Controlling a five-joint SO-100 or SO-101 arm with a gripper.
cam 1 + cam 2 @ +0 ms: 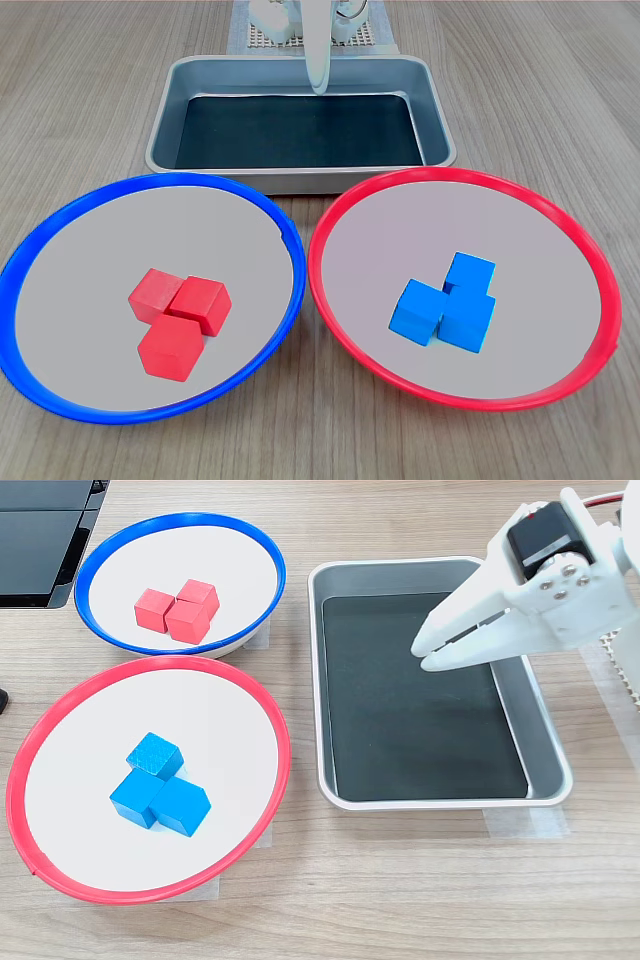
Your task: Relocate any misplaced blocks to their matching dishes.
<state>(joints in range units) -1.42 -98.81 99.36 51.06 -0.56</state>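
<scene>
Hovering over tray [545, 770], claw [424, 656] closed and empty, red blocks [178, 318] in blue-rimmed dish [60, 225]

You are looking at: pale wood-grain tabletop [90, 90], evenly lit; dark panel [40, 540] lying well beyond the claw.

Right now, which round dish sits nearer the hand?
The red-rimmed round dish holding the three blue cubes; the blue-rimmed dish lies farther from the hand over the grey metal tray.
</scene>
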